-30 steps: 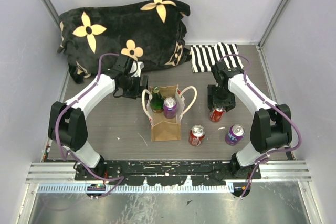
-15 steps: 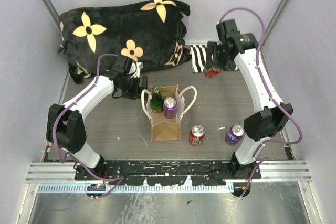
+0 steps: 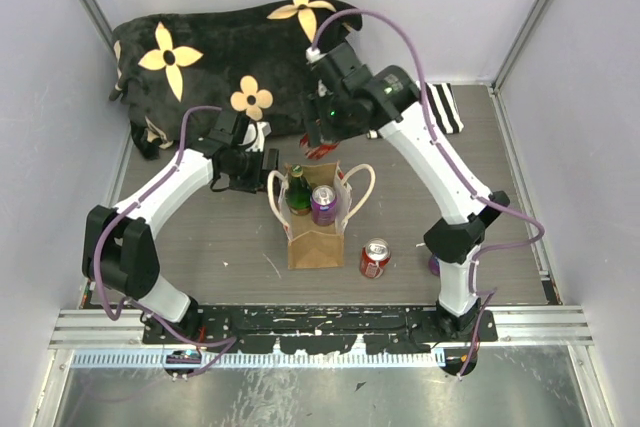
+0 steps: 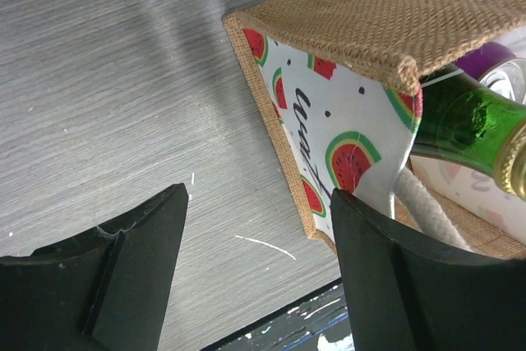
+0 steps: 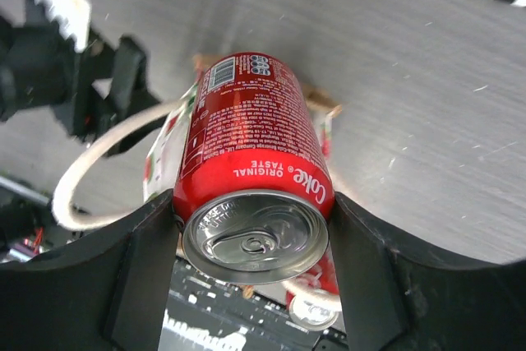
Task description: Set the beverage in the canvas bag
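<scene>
The beverage in hand is a red Coke can (image 5: pixel 246 145), clamped between my right gripper's (image 5: pixel 251 240) fingers. From above, that gripper (image 3: pixel 320 140) hangs over the far rim of the canvas bag (image 3: pixel 315 232), and only a bit of the red can (image 3: pixel 318 152) shows below it. The bag stands upright, holding a green bottle (image 3: pixel 298 190) and a purple can (image 3: pixel 323 204). My left gripper (image 3: pixel 262 167) is open at the bag's left side. Its wrist view shows the jaws (image 4: pixel 256 203) empty, with the bag's watermelon-print lining (image 4: pixel 329 121) just beside the right finger.
Another red can (image 3: pixel 375 257) stands on the table right of the bag. A purple can (image 3: pixel 434 265) is mostly hidden behind the right arm. A black flowered cushion (image 3: pixel 220 57) lies along the back, and a striped cloth (image 3: pixel 447 107) sits at the back right.
The right arm lifted the red can off the table at the right, swung it back and then left to above the bag's far side. The left arm stayed put.
</scene>
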You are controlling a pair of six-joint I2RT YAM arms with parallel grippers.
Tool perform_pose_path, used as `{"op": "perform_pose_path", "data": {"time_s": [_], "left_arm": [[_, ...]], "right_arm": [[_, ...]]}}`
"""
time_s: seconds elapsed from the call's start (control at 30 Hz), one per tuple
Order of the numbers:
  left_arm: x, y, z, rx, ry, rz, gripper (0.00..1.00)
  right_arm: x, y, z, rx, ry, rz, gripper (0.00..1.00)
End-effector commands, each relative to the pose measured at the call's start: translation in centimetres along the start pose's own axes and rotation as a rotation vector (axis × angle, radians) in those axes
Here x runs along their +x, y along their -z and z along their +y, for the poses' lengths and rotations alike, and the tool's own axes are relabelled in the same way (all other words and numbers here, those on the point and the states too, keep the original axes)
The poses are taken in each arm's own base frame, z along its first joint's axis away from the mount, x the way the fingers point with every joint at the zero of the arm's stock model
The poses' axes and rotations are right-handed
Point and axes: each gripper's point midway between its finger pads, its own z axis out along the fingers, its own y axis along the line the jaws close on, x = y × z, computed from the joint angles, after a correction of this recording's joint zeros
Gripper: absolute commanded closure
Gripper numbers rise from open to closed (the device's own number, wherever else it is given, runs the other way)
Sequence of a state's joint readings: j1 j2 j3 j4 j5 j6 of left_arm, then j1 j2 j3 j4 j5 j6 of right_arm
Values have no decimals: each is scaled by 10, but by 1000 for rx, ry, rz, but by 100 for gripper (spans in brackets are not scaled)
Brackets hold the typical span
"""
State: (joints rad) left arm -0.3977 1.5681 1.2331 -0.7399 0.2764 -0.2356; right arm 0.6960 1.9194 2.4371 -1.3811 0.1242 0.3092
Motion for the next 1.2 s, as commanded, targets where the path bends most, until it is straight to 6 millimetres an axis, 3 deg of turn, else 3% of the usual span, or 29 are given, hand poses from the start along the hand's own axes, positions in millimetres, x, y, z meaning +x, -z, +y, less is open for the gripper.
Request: {"op": "perform_pose_path", "data": {"time_s": [0.0, 0.33, 0.7, 1.17], "left_arm": [[7, 5, 0, 2, -16, -1, 22], [7, 2, -1, 8, -10, 7, 22], [10, 4, -1, 9, -10, 8, 22], [9, 4, -1, 8, -10, 8, 22]], "right_arm": [[-1, 30, 35, -55, -6, -78, 99], [55, 23, 83, -86, 72, 53, 99], [90, -15, 89, -68, 112, 139, 99], [114, -58, 93, -54, 166, 192, 99]]}}
